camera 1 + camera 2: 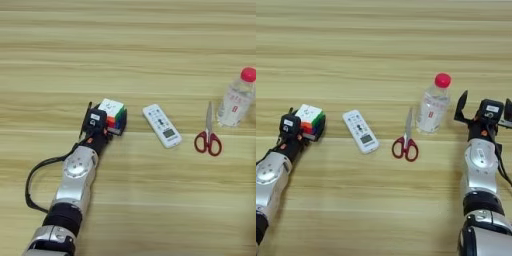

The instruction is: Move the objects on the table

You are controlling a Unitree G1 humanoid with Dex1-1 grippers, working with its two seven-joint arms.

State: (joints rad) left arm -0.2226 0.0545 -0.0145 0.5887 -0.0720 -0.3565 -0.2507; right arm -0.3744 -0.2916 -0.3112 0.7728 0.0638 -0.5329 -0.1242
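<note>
Cube [113, 115], rigid and light (slick faces), sits between left tool's closing fingers; right tool [486, 107] spread beside bottle [433, 107].

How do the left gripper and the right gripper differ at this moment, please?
The left gripper is at the multicoloured puzzle cube, with a black finger against its right side; the right gripper touches nothing and stands to the right of the clear bottle. The right gripper's fingers are spread wide open, while the left gripper's are close around the cube. Both rest low over the wooden table, forearms reaching in from the near edge.
</note>
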